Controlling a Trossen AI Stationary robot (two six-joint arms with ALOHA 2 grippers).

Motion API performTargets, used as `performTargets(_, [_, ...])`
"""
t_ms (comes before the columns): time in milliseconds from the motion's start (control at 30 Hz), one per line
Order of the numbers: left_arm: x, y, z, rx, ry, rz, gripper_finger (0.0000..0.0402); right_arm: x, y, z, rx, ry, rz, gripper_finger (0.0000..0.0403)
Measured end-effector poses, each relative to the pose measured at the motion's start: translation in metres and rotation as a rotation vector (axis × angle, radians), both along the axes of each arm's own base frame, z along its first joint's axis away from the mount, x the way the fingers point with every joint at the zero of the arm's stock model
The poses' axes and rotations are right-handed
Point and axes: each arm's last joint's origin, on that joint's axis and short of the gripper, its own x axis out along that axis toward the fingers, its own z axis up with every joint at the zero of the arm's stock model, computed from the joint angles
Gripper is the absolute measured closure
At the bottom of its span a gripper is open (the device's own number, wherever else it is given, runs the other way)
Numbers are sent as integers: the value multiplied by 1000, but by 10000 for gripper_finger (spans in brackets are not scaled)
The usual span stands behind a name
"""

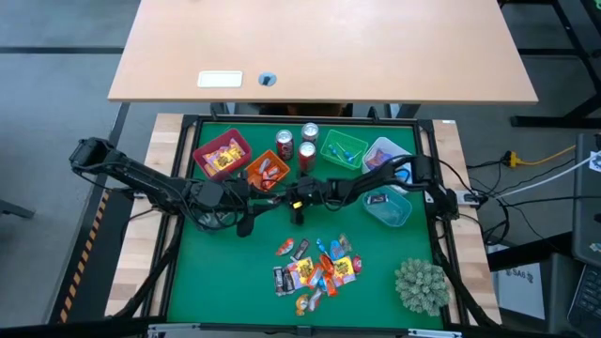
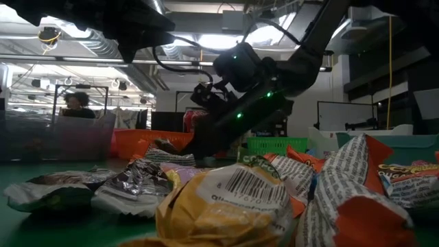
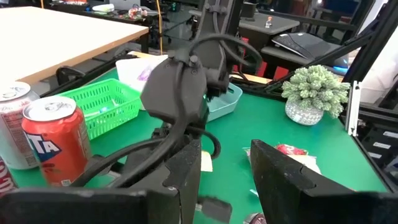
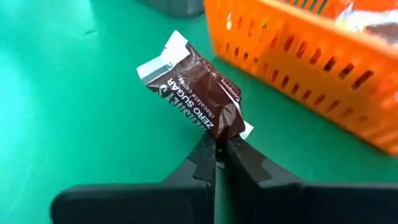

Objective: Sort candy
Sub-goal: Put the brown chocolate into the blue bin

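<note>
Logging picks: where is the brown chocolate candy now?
Right wrist view: the brown chocolate candy is pinched in the right pincer, above the green mat beside the orange basket.

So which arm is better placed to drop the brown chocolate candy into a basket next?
The right. Its hand is already shut on the brown chocolate candy, right beside the orange basket. The left hand is open and holds nothing.
</note>
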Motion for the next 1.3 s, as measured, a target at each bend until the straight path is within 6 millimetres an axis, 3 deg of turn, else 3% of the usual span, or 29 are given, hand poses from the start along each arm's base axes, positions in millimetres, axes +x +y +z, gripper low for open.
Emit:
performTargets(100, [0,0,0,-37,-6,7,273,-7,1,17,27,52,33,396])
performTargets(267, [0,0,0,-47,-3,10,273,-28,13,66,15,150,43,393])
performTargets(500, [0,-1,-1,-49,0,-2,273,-76,38,123,-10,321,90,399])
performTargets(767, [3,-13,-9,-109,36,-104,273,-136,63,171,-8,442,72,395])
performTargets(1067, [11,-27,-31,-88,119,-146,273,-200,65,185,-38,739,-168,392])
performTargets(1300, [20,-37,-33,-151,34,-166,273,-220,59,180,-62,937,-278,391])
